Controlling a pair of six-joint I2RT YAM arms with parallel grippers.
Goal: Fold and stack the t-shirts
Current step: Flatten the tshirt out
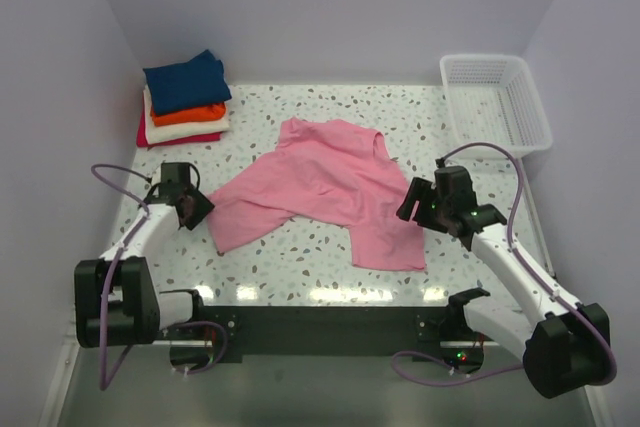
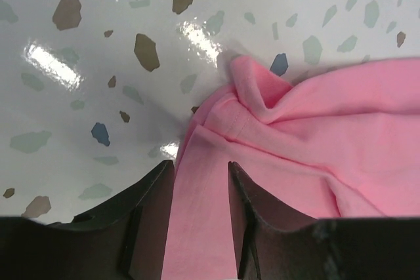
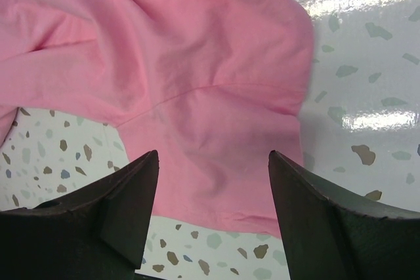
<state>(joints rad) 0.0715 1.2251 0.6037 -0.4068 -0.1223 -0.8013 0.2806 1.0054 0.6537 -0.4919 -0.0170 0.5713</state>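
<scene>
Lying rumpled across the middle of the counter (image 1: 300, 267), the pink shirt (image 1: 320, 187) has its left end between the left pincer's closing jaws, with cloth filling the gap between the fingers. The right pincer (image 3: 213, 162) hangs released, jaws wide apart, over the shirt's near-right part. Folded shirts (image 1: 185, 102) sit stacked at the far left. A basket (image 1: 495, 102) stands at the far right.
</scene>
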